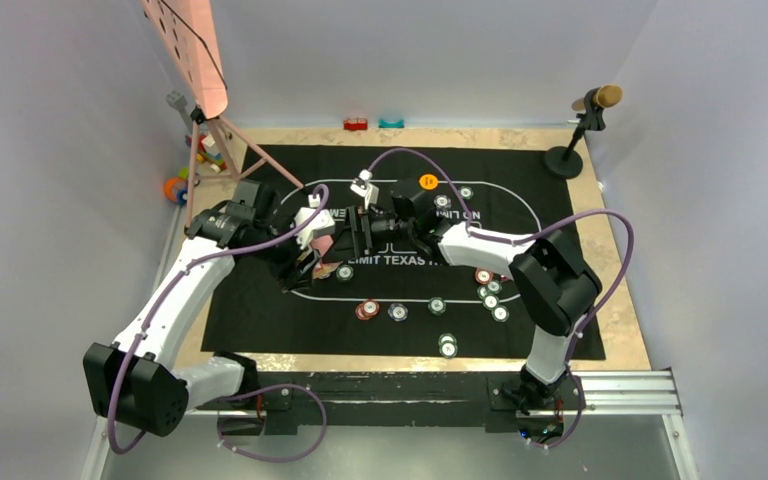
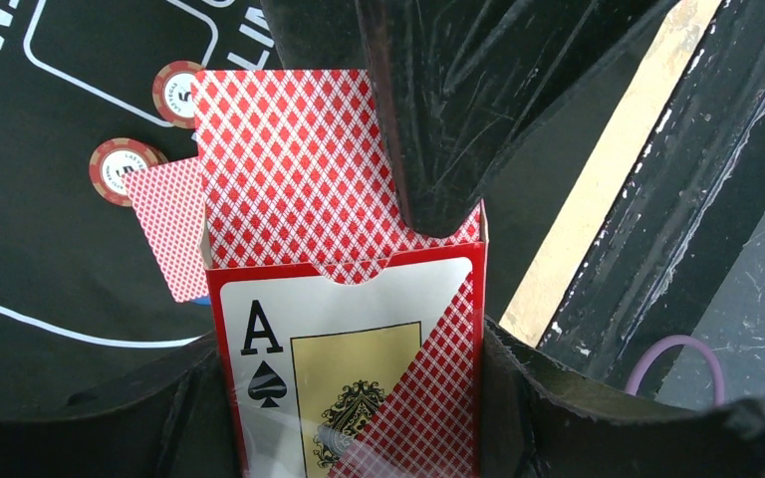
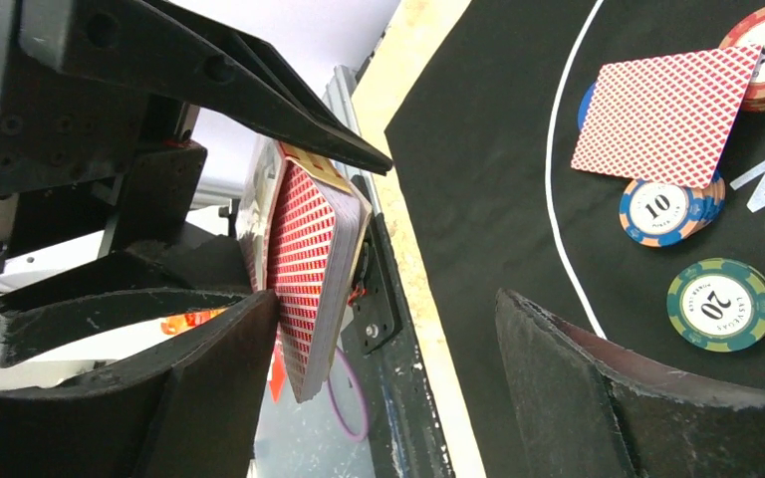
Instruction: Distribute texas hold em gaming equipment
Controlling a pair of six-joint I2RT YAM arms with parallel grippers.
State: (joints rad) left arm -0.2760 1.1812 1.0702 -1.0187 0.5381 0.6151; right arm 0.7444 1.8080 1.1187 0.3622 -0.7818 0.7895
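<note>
My left gripper (image 2: pixel 354 398) is shut on a red card box (image 2: pixel 349 329) printed with an ace of spades. A deck of red-backed cards (image 2: pixel 299 169) sticks out of its open top. Over the mat's middle, my right gripper (image 3: pixel 388 349) stands open around the deck's end (image 3: pixel 309 249), and its left finger (image 3: pixel 209 388) touches the cards. One card (image 3: pixel 667 115) lies face down on the black mat (image 1: pixel 260 310), over a blue chip (image 3: pixel 669 211) and next to a green chip (image 3: pixel 722 304). More chips (image 1: pixel 490 290) and an orange button (image 1: pixel 427 181) lie scattered on the mat.
Toy blocks (image 1: pixel 185 180) lie at the mat's far left, under a pink board on a tripod (image 1: pixel 195 60). A microphone stand (image 1: pixel 570 150) is at the far right corner. Red (image 1: pixel 356 124) and teal (image 1: pixel 391 123) blocks sit by the back wall.
</note>
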